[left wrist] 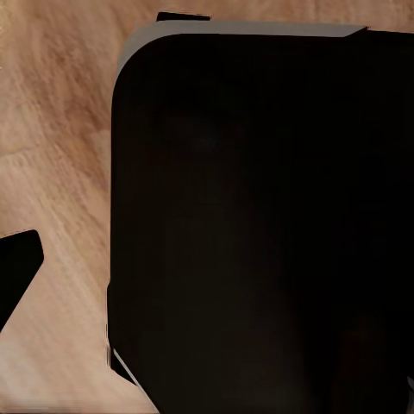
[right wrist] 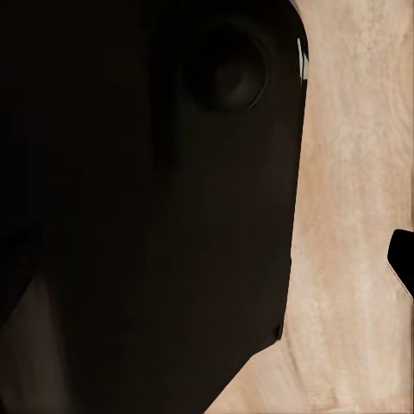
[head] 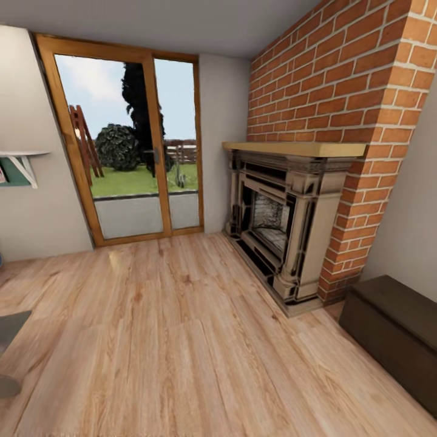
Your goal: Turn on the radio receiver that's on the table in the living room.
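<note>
The radio receiver is out of view; a corner of the glossy table shows at the lower left of the head view. The head view looks across a light wood floor [head: 182, 340] toward a glass door and a brick fireplace. In the left wrist view a large dark rounded part of the robot [left wrist: 259, 224] blocks most of the picture, with one dark fingertip [left wrist: 17, 267] at the edge over the floor. The right wrist view is the same: a dark robot part [right wrist: 147, 207] and one dark fingertip [right wrist: 404, 259] over pale wood. How either pair of jaws stands is not visible.
A wood-framed glass door [head: 127, 145] to a garden stands at the back. A brick chimney with a fireplace [head: 285, 224] fills the right. A long dark brown low cabinet [head: 394, 328] sits at the right edge. A white shelf [head: 21, 159] and a grey shape [head: 7, 340] are at the left.
</note>
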You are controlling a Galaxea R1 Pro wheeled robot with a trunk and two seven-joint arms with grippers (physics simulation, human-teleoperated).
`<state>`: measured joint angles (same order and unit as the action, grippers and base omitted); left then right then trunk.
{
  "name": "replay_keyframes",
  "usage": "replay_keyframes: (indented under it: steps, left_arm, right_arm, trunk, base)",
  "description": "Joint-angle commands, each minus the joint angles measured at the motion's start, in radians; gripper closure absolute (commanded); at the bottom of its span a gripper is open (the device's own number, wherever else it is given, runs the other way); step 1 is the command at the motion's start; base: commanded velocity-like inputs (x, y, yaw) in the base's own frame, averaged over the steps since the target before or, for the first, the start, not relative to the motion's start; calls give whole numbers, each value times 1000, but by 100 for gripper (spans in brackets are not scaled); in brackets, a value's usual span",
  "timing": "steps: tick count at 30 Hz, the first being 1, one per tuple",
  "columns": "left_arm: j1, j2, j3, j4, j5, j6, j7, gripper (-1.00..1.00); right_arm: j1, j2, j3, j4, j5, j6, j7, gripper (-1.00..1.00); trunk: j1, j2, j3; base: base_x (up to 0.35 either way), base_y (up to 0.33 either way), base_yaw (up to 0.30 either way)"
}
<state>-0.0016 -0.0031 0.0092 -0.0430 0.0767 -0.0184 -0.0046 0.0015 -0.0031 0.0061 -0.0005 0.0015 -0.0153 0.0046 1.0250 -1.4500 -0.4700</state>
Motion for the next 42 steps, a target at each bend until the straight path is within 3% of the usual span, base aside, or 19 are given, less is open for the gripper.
replay_keyframes:
  steps: [1,42]
  left_arm:
    - [0,0,0,0,0,0,0,-100]
    - [0,0,0,0,0,0,0,-100]
  right_arm:
    - [0,0,0,0,0,0,0,-100]
    - [0,0,0,1,0,0,0,-100]
  trunk:
    - [0,0,0]
    - [0,0,0]
  base:
    - [0,0,271]
    - [0,0,271]
